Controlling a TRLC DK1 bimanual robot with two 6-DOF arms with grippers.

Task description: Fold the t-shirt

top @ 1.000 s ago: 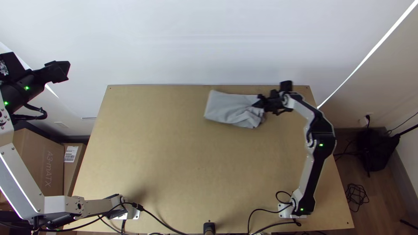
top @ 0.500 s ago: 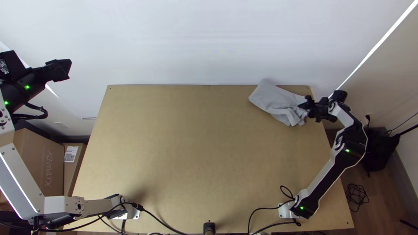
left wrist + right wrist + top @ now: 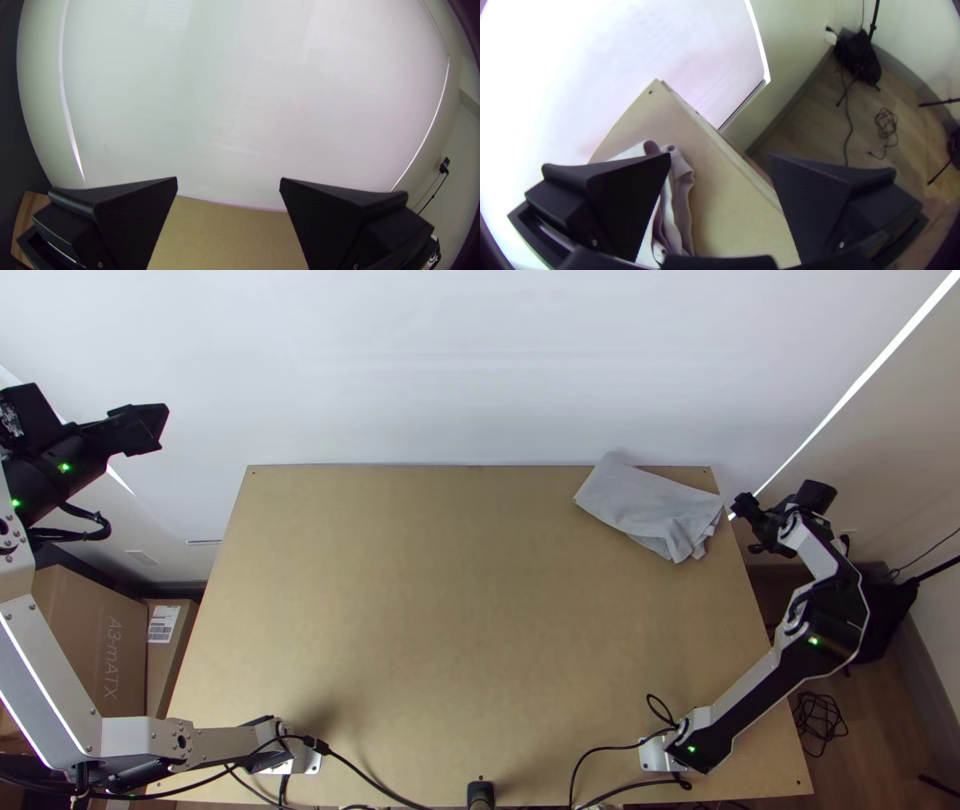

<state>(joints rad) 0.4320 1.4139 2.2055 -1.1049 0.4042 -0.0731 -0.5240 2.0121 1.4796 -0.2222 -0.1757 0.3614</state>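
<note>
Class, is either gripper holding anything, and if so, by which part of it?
Nothing is held: the left gripper and right gripper are both open, and the grey t-shirt lies near the table's far right corner.

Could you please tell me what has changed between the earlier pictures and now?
The shirt was drawn right to the table's far right corner and turned slightly. The right hand has let go of it and moved right, past the table's edge, with its fingers open. The left hand stayed nearly where it was.
</note>
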